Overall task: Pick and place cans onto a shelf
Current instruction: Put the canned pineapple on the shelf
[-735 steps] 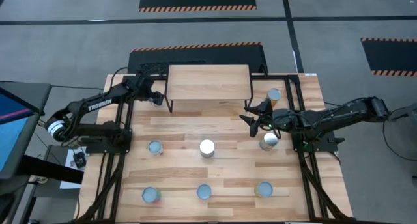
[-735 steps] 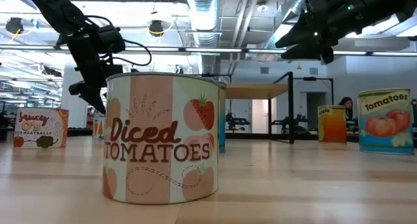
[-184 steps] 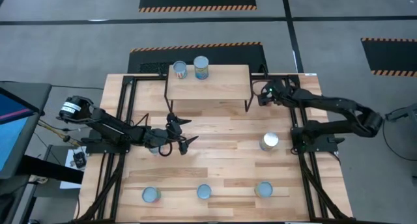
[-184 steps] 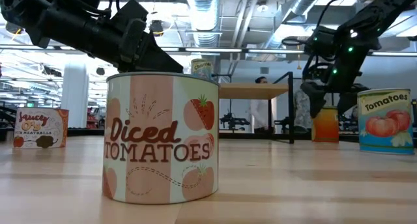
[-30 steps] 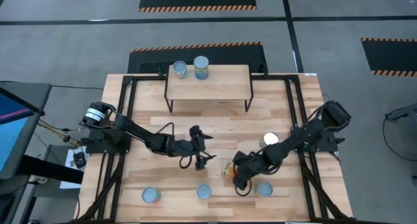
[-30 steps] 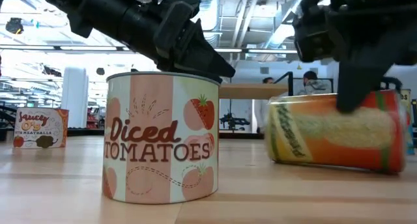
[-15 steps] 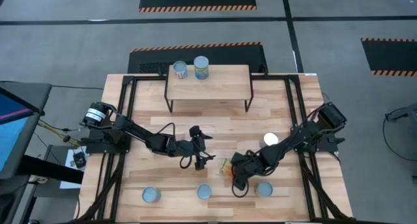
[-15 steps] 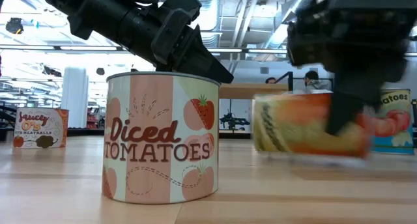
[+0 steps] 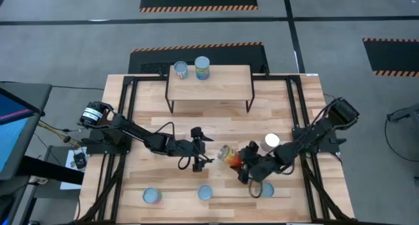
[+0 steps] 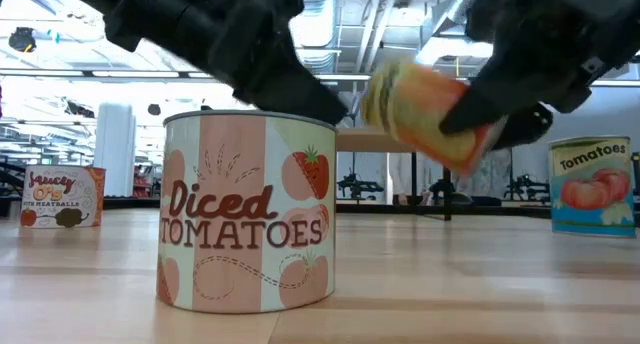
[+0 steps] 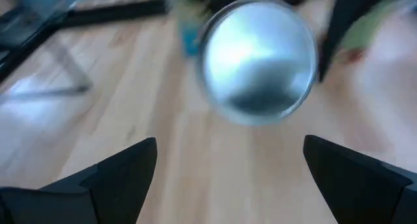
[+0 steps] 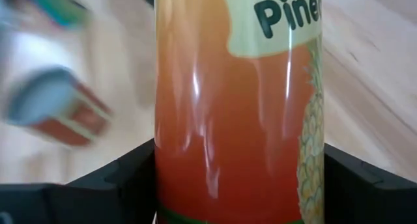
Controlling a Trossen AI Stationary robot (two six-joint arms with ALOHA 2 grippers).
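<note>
Right gripper [image 9: 241,158] near table centre clamps the orange can [image 9: 230,154], tilted clear of the wood and blurred in the low view; left gripper [image 9: 201,154], fingers spread and empty, hovers just beside it; two cans [image 9: 201,68] stand on the shelf [image 9: 222,84] at the far edge.

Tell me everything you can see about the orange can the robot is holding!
The orange can is a small tin with a shiny orange label, a pale patch with dark letters starting "Pine", and a pineapple picture. The right pincer is shut on its sides. It is tilted and lifted off the table, over the table's middle, close to the left pincer.
</note>
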